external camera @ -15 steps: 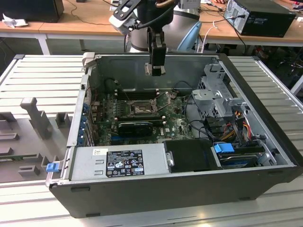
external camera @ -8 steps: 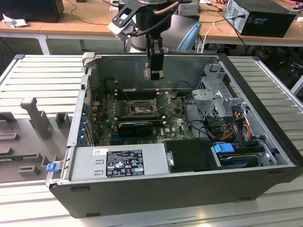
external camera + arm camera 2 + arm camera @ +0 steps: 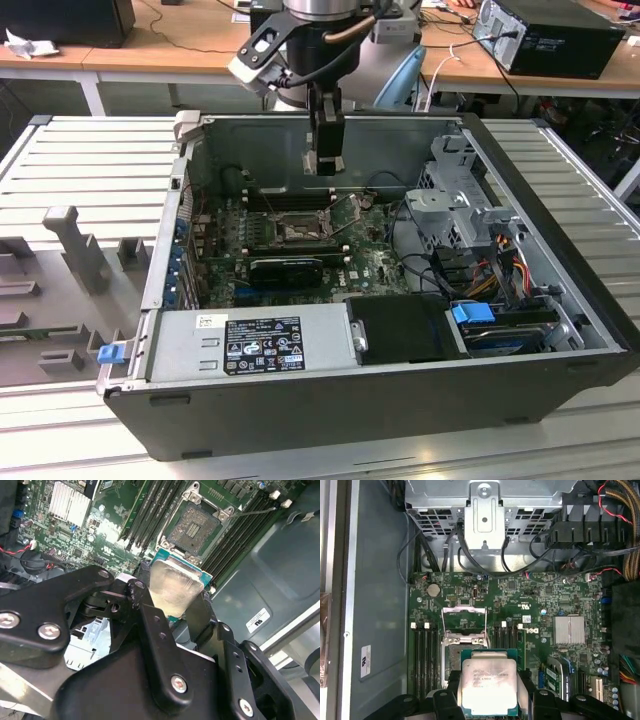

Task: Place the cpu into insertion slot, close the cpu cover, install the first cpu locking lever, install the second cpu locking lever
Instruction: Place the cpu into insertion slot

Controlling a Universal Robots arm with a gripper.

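Observation:
My gripper (image 3: 323, 163) hangs inside the open computer case, above the far part of the motherboard. It is shut on the cpu (image 3: 489, 685), a flat square chip with a pale silvery face on a green edge, held by two opposite sides between the black fingers (image 3: 145, 605). In the second wrist view the cpu (image 3: 172, 587) sits just short of the insertion slot (image 3: 192, 527), whose brownish-gold contact field lies bare. In the first wrist view the chip overlaps part of the insertion slot (image 3: 451, 652). The cpu cover (image 3: 464, 609) stands swung open beyond the slot. A thin lever wire (image 3: 255, 512) sticks out beside the socket.
Memory slots (image 3: 422, 655) flank the socket on both sides. A silver heatsink (image 3: 568, 630) and a long black module (image 3: 285, 270) sit on the board. The power supply (image 3: 250, 345) fills the near side, and a drive cage (image 3: 455, 210) with cables stands at the exterior view's right.

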